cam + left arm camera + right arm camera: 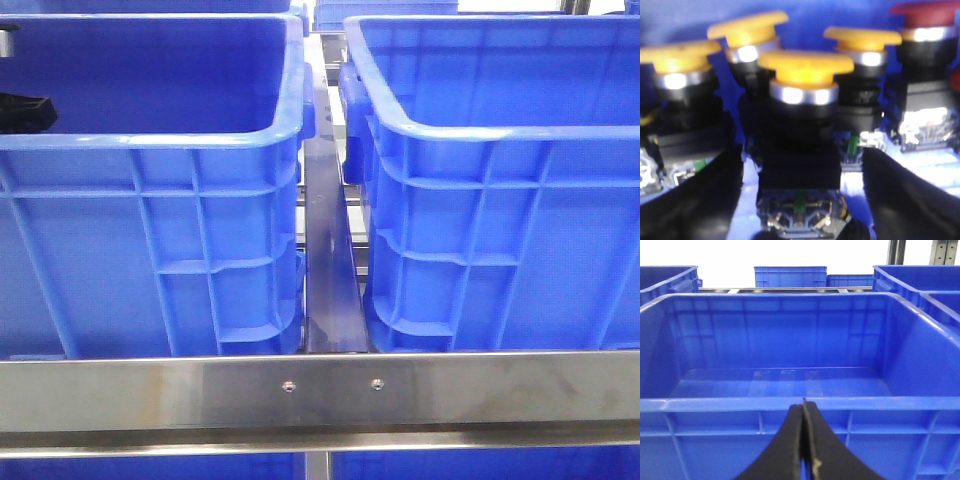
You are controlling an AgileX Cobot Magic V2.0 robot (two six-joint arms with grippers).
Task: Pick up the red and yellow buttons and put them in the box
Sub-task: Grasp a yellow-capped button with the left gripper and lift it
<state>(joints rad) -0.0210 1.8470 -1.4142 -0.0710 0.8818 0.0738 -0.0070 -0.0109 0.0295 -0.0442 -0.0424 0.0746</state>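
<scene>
In the left wrist view several yellow-capped buttons stand on a blue crate floor, each on a black body. The nearest one [805, 67] is in the middle, and a red button [927, 14] stands at the far right. My left gripper [801, 167] is open. Its black fingers [695, 200] flank the nearest yellow button's body with a gap on each side. In the front view only a black part of the left arm [25, 110] shows inside the left crate [150, 140]. My right gripper [803, 407] is shut and empty, just before the rim of an empty blue box [715, 404].
Two big blue crates stand side by side in the front view, the right one [500, 135] across a narrow metal gap [328, 270]. A steel rail [320, 390] runs across the front. More blue crates [790, 276] stand behind.
</scene>
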